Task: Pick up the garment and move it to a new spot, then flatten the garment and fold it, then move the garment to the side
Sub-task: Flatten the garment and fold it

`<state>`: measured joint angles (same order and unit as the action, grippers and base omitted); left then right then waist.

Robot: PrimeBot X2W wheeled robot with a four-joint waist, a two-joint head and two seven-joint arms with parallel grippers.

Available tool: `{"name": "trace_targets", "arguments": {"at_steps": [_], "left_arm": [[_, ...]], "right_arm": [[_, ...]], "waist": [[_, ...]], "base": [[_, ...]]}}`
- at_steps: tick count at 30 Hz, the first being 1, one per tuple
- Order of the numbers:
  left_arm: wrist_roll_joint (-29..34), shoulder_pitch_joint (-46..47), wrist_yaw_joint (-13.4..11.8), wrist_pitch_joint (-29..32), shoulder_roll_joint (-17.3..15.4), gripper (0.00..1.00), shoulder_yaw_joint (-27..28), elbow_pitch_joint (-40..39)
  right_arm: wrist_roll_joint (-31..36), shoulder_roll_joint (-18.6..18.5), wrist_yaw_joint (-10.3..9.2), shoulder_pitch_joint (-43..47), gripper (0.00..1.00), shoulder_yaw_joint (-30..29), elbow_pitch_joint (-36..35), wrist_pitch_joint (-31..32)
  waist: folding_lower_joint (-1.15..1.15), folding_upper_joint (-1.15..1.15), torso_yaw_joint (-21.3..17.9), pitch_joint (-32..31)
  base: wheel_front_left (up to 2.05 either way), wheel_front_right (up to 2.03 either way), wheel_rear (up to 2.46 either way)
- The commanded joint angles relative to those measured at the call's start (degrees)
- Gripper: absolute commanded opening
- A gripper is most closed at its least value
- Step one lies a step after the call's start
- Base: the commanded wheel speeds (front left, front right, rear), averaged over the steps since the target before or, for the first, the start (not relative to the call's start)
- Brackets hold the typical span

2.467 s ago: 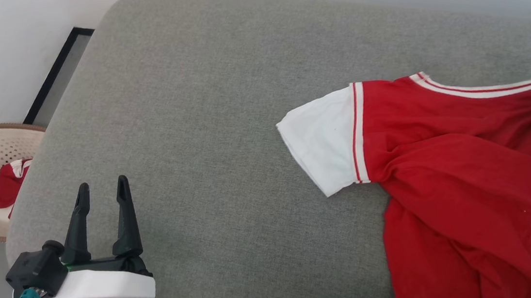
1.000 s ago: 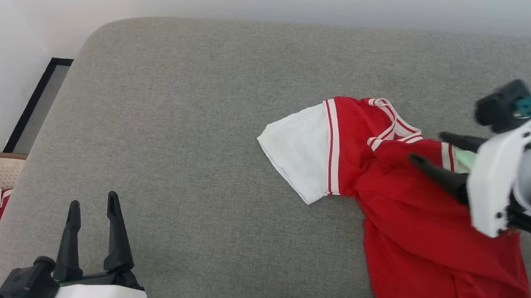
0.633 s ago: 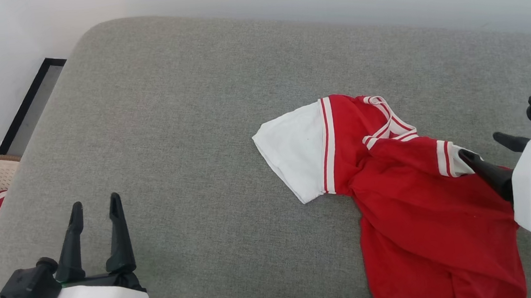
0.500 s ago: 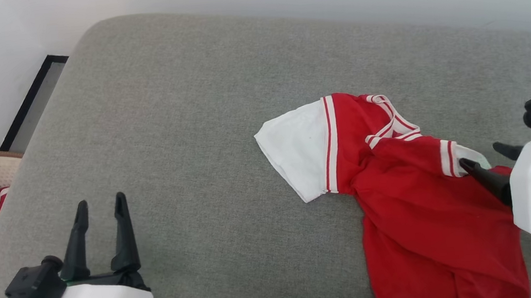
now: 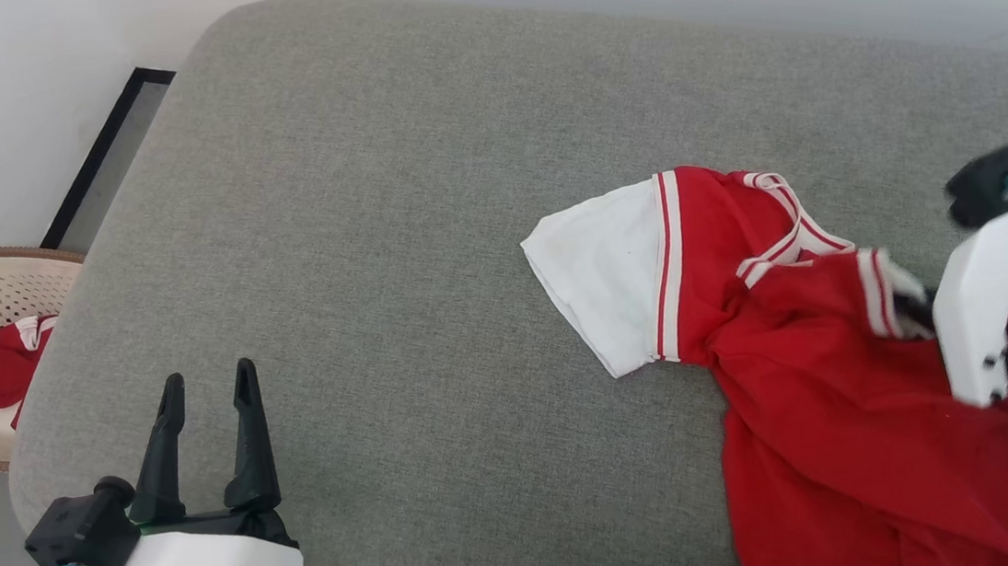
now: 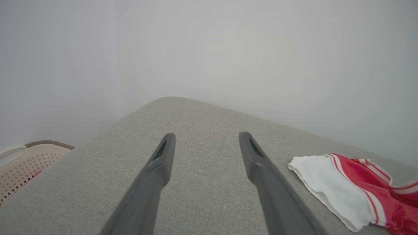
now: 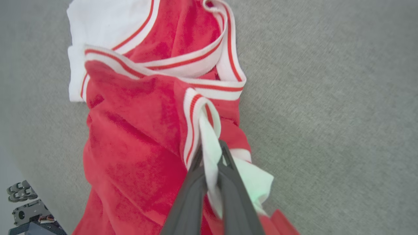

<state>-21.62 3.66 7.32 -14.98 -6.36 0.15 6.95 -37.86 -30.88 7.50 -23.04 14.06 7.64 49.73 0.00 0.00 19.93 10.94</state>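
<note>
**Desk:** Where is the garment (image 5: 811,401)?

**Photographer:** Rumpled on the right part of the grey cushion (image 5: 384,193). Its long axis runs from the spread white sleeve (image 5: 606,282) near the middle down toward the robot's near right.

**Desk:** And the hands?

**Photographer:** The right hand (image 7: 211,151) is pinched together on the second sleeve panel (image 7: 209,133), at the shirt's right edge. The left hand (image 5: 207,374) hovers over the near left corner, fingers apart, holding nothing, well apart from the cloth.

**Desk:** Which arm leads?

**Photographer:** The right, by my reading. Open cushion lies to the left, so a carry would likely go that way, sleeve first, body trailing.
</note>
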Motion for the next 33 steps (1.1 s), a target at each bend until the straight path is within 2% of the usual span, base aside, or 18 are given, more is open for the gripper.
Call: {"name": "trace_targets", "arguments": {"at_steps": [1,5,12,22,24,25,26,27,33], "left_arm": [[-0.28,0.39,0.20,-0.28,-0.06,1.00,0.07,0.01],[-0.19,-0.29,0.20,-0.28,-0.20,1.00,0.66,-0.30],[0.00,0.81,0.20,-0.28,-0.16,1.00,0.27,-0.38],[-0.68,3.11,0.20,-0.28,-0.47,1.00,-1.92,0.36],[-0.85,3.80,0.20,-0.28,-0.67,1.00,-2.68,0.53],[-0.85,3.80,0.20,-0.28,-0.67,1.00,-2.68,0.53],[-0.86,4.02,0.20,-0.28,-0.97,1.00,-3.25,0.74],[-1.11,4.32,0.20,-0.28,-1.19,1.00,-3.73,0.93],[-2.38,6.49,0.20,-0.28,-3.61,1.00,-6.16,1.81]], "right_arm": [[-0.71,-0.35,-0.02,-1.50,0.00,-0.57,0.78,-1.00],[-1.85,-1.86,-0.02,-3.62,0.00,-2.75,1.56,-2.37],[2.10,-4.14,-0.02,-6.64,0.00,-9.00,7.09,-4.14],[13.25,-1.27,-0.03,-12.30,0.00,-17.83,28.11,-10.78],[14.84,-0.12,-0.02,-13.54,0.29,-19.31,31.57,-12.43],[14.84,-0.12,-0.02,-13.54,0.29,-19.31,31.57,-12.43],[15.55,0.22,-0.02,-14.09,0.48,-19.78,33.08,-13.12],[16.14,0.67,-0.02,-14.65,1.00,-20.02,34.20,-13.72],[17.18,1.73,-0.03,-17.52,1.00,-17.76,35.48,-16.45]], "waist": [[0.00,0.00,0.16,-0.16],[0.00,0.00,-0.17,-0.41],[0.00,0.00,-0.93,0.50],[0.00,0.00,0.10,3.06],[0.00,0.00,0.15,3.40],[0.00,0.00,0.15,3.40],[0.00,0.00,0.11,3.54],[0.00,0.00,-0.01,3.64],[0.00,0.00,-2.54,3.41]], "base": [[0.00,0.00,0.00],[0.00,0.00,0.00],[0.00,0.00,0.00],[0.00,0.00,0.00],[0.00,0.00,0.00],[0.00,0.00,0.00],[0.00,0.00,0.00],[0.00,0.00,0.00],[0.00,0.00,0.00]]}}
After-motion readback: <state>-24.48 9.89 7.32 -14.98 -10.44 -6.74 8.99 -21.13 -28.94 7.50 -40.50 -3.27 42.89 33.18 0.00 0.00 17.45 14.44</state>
